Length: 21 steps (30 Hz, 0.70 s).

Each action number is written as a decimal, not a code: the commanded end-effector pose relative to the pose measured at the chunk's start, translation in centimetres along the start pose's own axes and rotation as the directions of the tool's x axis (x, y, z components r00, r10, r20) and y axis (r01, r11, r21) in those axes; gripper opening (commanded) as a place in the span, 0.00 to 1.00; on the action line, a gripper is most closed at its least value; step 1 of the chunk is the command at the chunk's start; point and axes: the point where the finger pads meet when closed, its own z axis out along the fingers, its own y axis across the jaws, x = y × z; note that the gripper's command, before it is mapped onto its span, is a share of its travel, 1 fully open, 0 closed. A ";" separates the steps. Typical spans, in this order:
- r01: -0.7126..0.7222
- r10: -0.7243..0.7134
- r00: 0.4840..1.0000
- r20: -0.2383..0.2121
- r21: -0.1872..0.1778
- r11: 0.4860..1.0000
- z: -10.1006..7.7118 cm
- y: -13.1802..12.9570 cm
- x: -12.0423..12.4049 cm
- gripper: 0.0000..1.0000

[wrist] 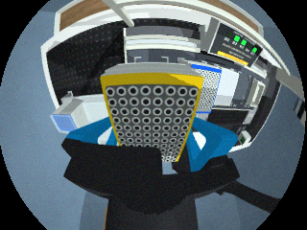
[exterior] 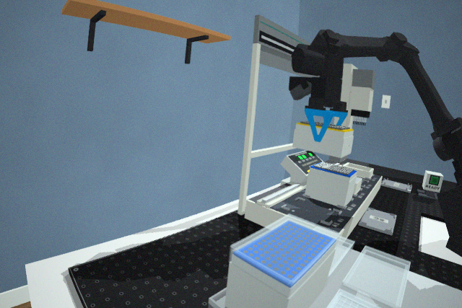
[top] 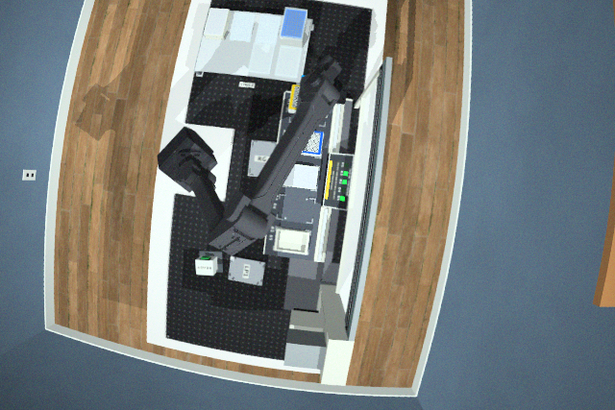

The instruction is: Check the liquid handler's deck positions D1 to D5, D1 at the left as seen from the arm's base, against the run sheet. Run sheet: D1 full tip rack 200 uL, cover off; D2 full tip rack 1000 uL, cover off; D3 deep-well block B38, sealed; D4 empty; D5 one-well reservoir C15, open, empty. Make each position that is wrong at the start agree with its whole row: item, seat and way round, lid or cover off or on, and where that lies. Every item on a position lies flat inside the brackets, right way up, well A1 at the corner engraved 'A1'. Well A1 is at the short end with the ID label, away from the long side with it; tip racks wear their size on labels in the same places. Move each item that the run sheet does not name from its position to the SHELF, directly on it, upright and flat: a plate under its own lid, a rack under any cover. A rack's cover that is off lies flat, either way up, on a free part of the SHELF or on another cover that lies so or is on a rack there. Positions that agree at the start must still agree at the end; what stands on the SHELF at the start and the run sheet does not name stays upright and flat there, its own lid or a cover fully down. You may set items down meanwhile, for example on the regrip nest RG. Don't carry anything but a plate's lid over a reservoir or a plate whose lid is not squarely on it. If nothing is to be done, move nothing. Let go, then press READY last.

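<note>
The gripper is clamped on a yellow-topped tip rack, its blue fingers spread wide across the box just under the yellow rim. The rack hangs in the air over the deck, above and slightly in front of a blue-topped rack that is seated there; in the top view it shows only as a yellow sliver at about 2 o'clock from the arm's base, beside the forearm. It looks like a rigid plastic box, tall for its footprint, so it should take a firm squeeze without flexing, but its smooth walls could slip if the hold were only light. The wrist view shows the tip holes filled row on row, so the load is probably modest yet top-heavy; tilting or a hard stop could shake the loose tips. The sensible hold is the present one, on two opposite side walls close under the rim, keeping the box level. On the pale shelf tray in the foreground, a second blue rack stands under a clear cover, with another clear lid beside it on the tabletop.
</note>
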 end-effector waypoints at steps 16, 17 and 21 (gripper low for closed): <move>0.019 -0.018 1.000 0.011 -0.015 1.000 -1.2 1.1 0.7 0.00; 0.019 -0.019 1.000 0.011 -0.014 1.000 -1.2 1.1 0.7 0.00; 0.021 -0.020 1.000 0.010 -0.012 1.000 -1.1 1.0 0.8 0.00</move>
